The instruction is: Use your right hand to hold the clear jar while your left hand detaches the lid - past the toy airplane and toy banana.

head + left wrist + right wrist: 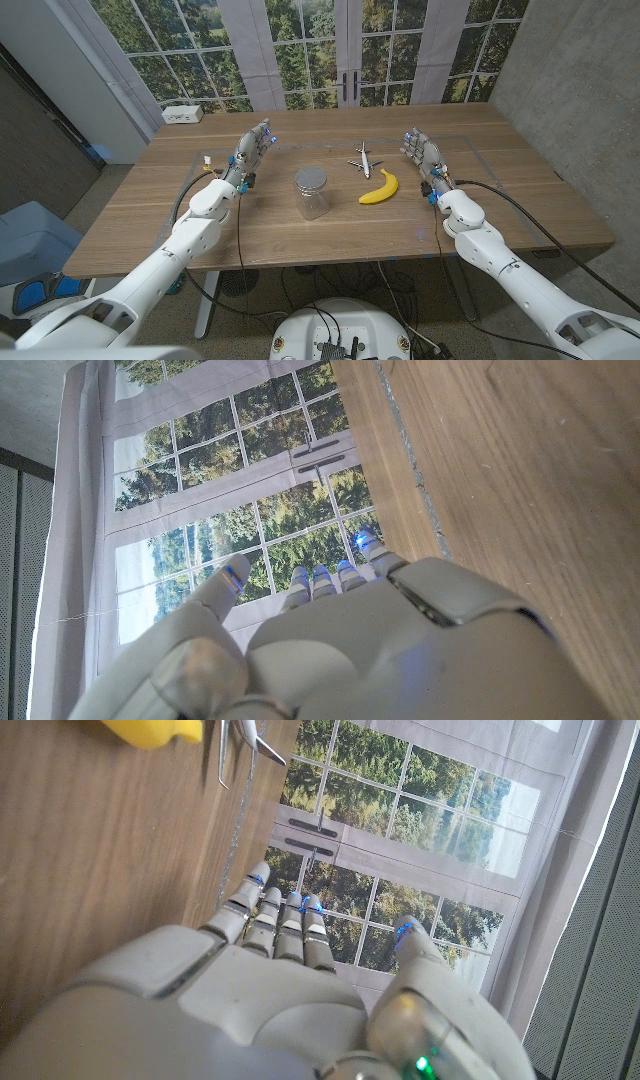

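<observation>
Clear glass, metal lid (310, 178) on: the jar (311, 193) stands mid-table toward the near edge, toy airplane (363, 160) and toy banana (379, 187) just beside it. Left hand (252, 150) and right hand (423, 155) wait either side, fingers spread, holding nothing, seemingly poised to reach in.

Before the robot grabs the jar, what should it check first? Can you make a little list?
1. Clear jar standing upright on the table: ok.
2. Lid on the jar, not yet removed: ok.
3. Right hand holding nothing, fingers apart: ok.
4. Left hand holding nothing, fingers apart: ok.
5. Right hand's way to the jar: not ok, the toy banana and toy airplane lie between them.
6. How tightly the lid is screwed on: cannot tell.
</observation>
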Robot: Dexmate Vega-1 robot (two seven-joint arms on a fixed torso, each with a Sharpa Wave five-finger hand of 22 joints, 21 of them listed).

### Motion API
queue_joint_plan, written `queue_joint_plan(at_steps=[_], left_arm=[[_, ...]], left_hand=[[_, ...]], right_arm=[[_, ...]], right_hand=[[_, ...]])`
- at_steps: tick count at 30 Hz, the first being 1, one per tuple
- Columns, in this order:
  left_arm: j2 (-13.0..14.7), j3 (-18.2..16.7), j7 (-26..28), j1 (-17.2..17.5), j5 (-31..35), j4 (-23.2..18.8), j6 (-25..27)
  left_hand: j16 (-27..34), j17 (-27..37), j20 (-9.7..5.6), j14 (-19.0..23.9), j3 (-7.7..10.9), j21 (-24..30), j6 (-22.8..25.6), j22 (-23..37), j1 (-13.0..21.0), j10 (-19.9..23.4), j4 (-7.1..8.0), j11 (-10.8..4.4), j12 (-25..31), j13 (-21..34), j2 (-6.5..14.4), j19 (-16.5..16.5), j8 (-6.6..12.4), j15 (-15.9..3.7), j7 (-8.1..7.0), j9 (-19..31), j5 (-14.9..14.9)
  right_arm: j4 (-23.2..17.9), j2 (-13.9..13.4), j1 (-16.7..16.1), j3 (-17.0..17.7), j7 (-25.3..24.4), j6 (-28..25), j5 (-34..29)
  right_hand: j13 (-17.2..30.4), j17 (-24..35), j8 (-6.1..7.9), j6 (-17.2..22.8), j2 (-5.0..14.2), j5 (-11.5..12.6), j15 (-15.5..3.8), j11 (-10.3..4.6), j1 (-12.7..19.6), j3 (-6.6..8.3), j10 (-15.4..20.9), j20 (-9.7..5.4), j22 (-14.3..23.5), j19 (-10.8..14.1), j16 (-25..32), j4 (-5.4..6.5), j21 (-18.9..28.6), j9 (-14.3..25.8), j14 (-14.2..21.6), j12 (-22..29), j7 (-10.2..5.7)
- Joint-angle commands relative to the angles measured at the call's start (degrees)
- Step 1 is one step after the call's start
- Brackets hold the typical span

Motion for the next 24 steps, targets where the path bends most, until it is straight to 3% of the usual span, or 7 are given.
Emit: queue_joint_plan(at_steps=[1,6,24], left_arm=[[0.8,-0.6,0.1,1.8,-0.6,-1.5,-0.2],[1.0,-0.8,-0.1,2.1,-0.7,-1.7,-0.6],[1.3,-1.2,-1.1,2.6,-1.5,-1.6,-1.1]], left_hand=[[0.0,0.1,-6.18,-0.4,0.31,-0.1,-0.1,0.0,0.5,-0.6,-0.29,0.22,-0.1,0.1,3.4,0.4,0.25,-3.54,-0.29,0.2,0.3],[-0.1,0.1,-6.11,-0.6,0.33,-0.3,-0.3,0.0,0.4,-0.8,-0.3,0.41,-0.2,0.1,3.5,0.2,0.22,-3.55,-0.21,0.2,0.3],[-0.2,0.2,-6.07,-1.0,0.35,-0.6,-0.7,0.1,0.2,-1.1,-0.35,0.38,-0.2,0.1,3.6,0.2,0.21,-3.54,-0.14,0.2,0.4]], right_arm=[[-5.6,-1.1,-3.6,-0.4,-3.2,-0.4,-2.4],[-7.4,-1.2,-4.9,-0.6,-3.8,-0.6,-2.7],[-12.3,-1.3,-7.7,-2.0,-5.8,-1.1,-5.6]], right_hand=[[-0.1,-0.2,0.15,-0.7,0.62,0.3,-0.39,-0.11,1.2,0.23,-0.2,0.1,0.2,0.6,0.0,-1.11,-0.2,0.2,0.4,0.0,-0.08],[-0.4,-0.6,-0.14,-1.9,1.03,0.1,-1.02,-0.58,2.2,0.46,-1.4,-0.92,0.2,-0.2,-0.5,-2.41,-1.1,0.1,-1.0,-0.4,-0.48],[-0.8,-1.1,-0.35,-3.3,1.46,-0.1,-1.1,-0.47,2.3,0.18,-2.5,-1.18,0.2,-0.8,-0.6,-3.17,-2.0,0.1,-2.2,-0.6,-0.53]])
